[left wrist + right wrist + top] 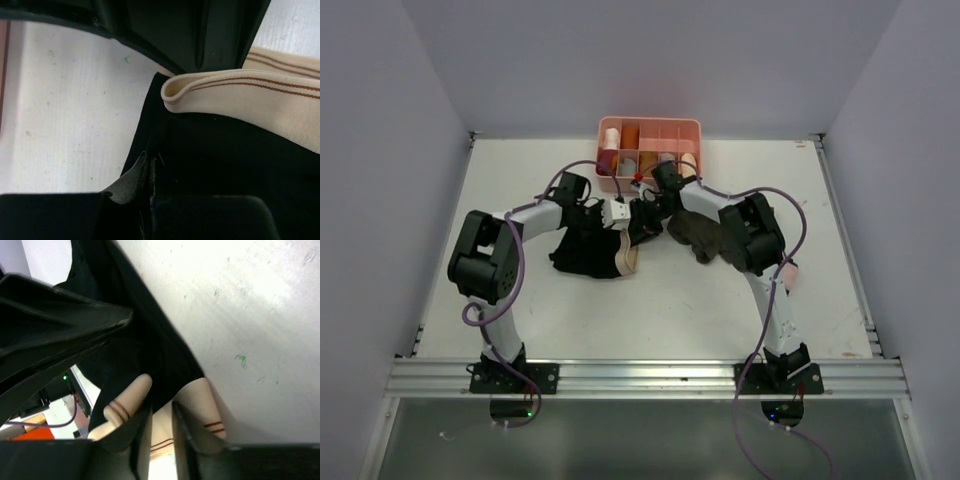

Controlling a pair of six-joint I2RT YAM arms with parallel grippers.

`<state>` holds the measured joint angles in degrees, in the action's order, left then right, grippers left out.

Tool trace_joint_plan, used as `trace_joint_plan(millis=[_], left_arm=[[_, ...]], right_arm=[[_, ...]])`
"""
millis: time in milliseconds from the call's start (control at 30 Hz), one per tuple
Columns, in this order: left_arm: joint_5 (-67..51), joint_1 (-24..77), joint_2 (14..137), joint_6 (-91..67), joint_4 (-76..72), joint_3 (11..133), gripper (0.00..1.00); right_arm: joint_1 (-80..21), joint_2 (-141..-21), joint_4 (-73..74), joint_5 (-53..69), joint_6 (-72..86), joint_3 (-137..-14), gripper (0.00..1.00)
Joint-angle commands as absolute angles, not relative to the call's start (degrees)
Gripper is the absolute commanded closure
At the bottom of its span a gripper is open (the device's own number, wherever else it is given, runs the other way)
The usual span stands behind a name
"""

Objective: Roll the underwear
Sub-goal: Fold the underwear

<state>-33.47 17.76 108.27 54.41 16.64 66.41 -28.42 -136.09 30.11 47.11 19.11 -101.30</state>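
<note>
The underwear (585, 255) is laid on the table (670, 310), just left of centre, with its waistband (628, 258) at the right end. Its black cloth is pinched by the clenched left gripper (150, 172). The waistband is at the partly open right gripper (161, 427). An olive garment (705, 238) is seen just right.

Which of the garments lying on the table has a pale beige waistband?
The black underwear between the two arms; the olive-brown garment beside the right arm shows no pale band.
</note>
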Motion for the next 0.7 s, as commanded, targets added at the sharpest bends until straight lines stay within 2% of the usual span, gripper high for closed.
trace_joint_plan(millis=[0, 167, 367, 667], left_arm=[[-31.82, 18.02, 109.6, 53.0, 13.62, 67.5, 1.0], [-30.41, 18.02, 111.88, 51.51, 13.54, 68.12, 1.0], [-29.79, 18.1, 113.73, 50.1, 13.53, 69.78, 0.98], [-29.53, 18.28, 113.91, 50.27, 14.06, 70.05, 0.92]], right_arm=[[-27.34, -131.75, 35.33, 42.54, 16.44, -103.62, 0.69], [-25.05, -129.99, 39.46, 40.07, 14.77, -105.2, 0.54], [-22.24, -127.71, 40.78, 43.05, 14.68, -102.93, 0.53], [-22.06, -126.82, 31.47, 45.36, 24.25, -101.69, 0.55]])
